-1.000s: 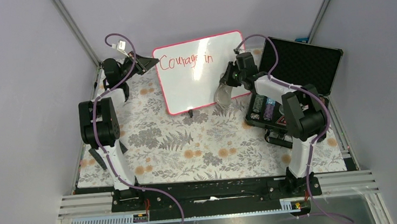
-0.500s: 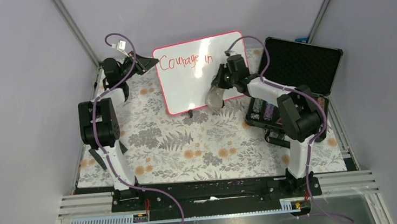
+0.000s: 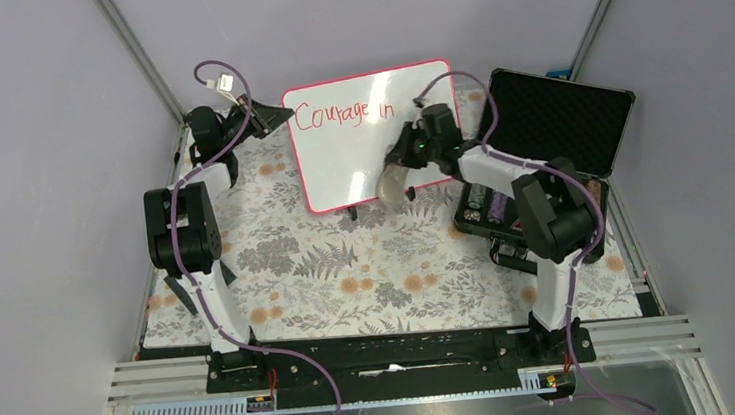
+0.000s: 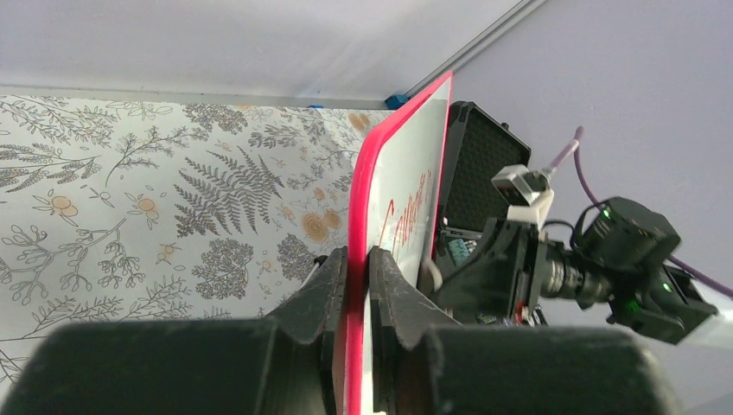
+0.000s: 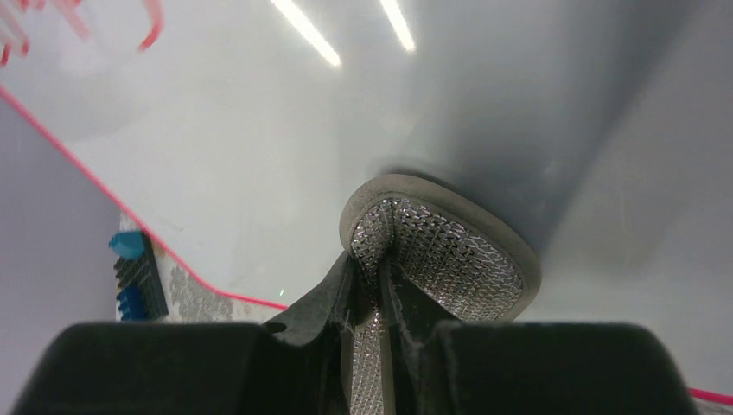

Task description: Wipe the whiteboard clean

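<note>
The whiteboard (image 3: 354, 158) stands tilted at the back of the table, pink-red framed, with red writing "Courage in" along its top. My left gripper (image 3: 270, 119) is shut on its upper left edge; in the left wrist view the frame (image 4: 356, 259) sits between the two fingers. My right gripper (image 3: 402, 167) is shut on a folded silvery-grey cloth pad (image 3: 395, 184), which presses on the board's lower right area. In the right wrist view the pad (image 5: 436, 251) lies against the glossy board (image 5: 259, 130), with red strokes at the top left.
An open black foam-lined case (image 3: 552, 121) stands right of the board, with small items in its lower half (image 3: 492, 207). A floral mat (image 3: 349, 269) covers the table. Grey walls and metal frame posts close in the back and sides.
My right gripper has carried the cloth pad leftward and slightly down across the board's lower right part. The left gripper and the board have stayed still.
</note>
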Controlling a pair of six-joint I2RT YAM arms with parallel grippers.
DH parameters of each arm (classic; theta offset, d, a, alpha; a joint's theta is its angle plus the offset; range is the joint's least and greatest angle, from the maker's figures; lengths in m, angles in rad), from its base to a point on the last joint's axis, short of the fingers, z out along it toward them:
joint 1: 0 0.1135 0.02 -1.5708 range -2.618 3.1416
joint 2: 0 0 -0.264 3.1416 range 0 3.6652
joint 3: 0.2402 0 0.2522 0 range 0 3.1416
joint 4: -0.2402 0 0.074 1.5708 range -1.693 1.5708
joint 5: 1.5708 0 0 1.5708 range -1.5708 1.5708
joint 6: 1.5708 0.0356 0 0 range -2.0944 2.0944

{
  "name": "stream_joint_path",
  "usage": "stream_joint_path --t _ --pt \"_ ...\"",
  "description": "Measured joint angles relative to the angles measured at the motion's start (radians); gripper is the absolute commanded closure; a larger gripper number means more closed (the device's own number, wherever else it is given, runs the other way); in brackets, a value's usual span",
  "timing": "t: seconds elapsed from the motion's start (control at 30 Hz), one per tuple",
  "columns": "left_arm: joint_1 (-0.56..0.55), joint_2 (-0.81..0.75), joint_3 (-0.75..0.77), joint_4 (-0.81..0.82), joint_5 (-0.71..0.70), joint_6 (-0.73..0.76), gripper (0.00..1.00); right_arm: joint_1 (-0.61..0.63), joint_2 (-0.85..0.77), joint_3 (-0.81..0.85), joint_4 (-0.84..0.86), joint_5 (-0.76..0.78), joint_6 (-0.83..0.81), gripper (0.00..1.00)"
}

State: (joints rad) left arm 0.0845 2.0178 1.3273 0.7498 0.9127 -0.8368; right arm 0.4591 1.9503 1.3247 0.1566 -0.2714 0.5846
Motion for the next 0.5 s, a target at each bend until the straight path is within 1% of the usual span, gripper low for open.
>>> stream_joint_path --t 0.1,0.23,0.37,0.5 --pt "-0.001 -0.002 0.000 -0.002 0.000 0.002 1.00 -0.104 -0.027 -0.043 0.006 -0.006 0.000 1.00" --pt "-0.006 -0.015 0.000 -0.021 0.000 0.005 1.00 -0.185 -0.040 -0.069 0.000 0.022 -0.002 1.00" --pt "-0.012 -0.020 0.000 -0.011 0.001 -0.003 1.00 -0.176 -0.040 -0.069 -0.008 0.044 -0.007 1.00" --pt "-0.013 -0.020 0.000 -0.007 0.000 -0.005 1.00 -0.126 -0.033 -0.034 -0.045 0.077 -0.019 1.00"
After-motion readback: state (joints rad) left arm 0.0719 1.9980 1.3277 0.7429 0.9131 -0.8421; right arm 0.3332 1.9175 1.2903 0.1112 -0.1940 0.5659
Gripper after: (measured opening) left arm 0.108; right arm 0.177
